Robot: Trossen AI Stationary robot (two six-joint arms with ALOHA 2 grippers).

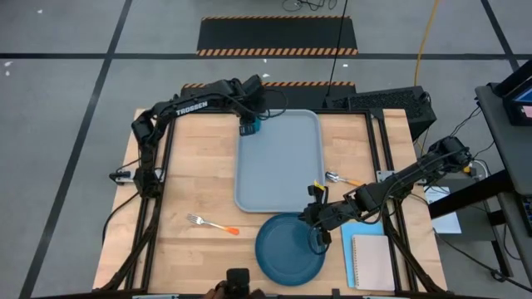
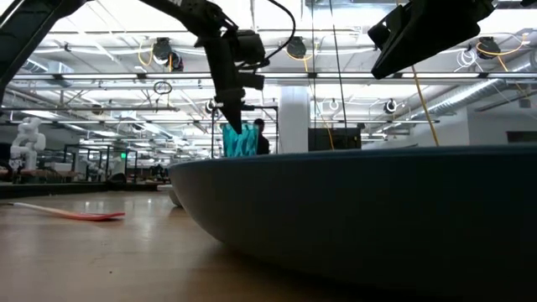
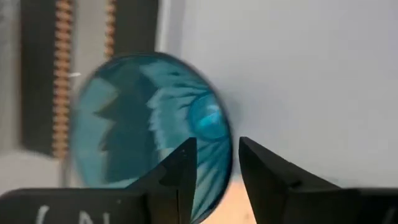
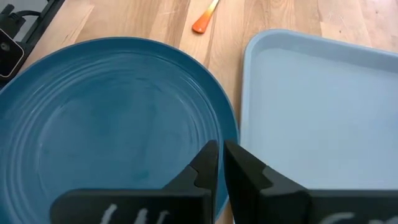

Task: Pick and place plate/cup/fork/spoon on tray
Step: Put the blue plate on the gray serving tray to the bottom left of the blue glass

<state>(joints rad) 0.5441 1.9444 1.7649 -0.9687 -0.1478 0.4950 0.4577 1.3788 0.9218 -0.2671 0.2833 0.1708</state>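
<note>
A: Jaws first, then count.

B: Left gripper (image 1: 248, 127): part open around the rim of the cup (image 1: 252, 127), one finger inside and one outside, at the tray's far left corner. In the low view the cup's base is hidden behind the plate; it is set down, not held. Right gripper (image 1: 318, 235): fingers (image 4: 208, 163) drawn narrow, empty, above the rim of the plate (image 1: 289, 248) on the edge nearest the tray.

A: Tally of items?

B: One cup, teal. One plate, dark blue, on the wood at the table's near edge. One tray (image 1: 278, 162), grey-blue, mid-table, the cup standing on it. One fork (image 1: 212, 223), orange handle, on the wood left of the plate. One spoon (image 1: 342, 178), orange handle, just beside the tray's right rim. One notebook (image 1: 372, 262), beige, lying on one light blue paper sheet (image 1: 352, 231), right of the plate.

A: Edges and room?

B: Plate rim lies near the tray's near right corner; the right wrist view shows a thin strip of wood between them. Fork stands well apart from everything. The spoon sits between the tray and the right arm. Tray interior is open except for the far left corner.
</note>
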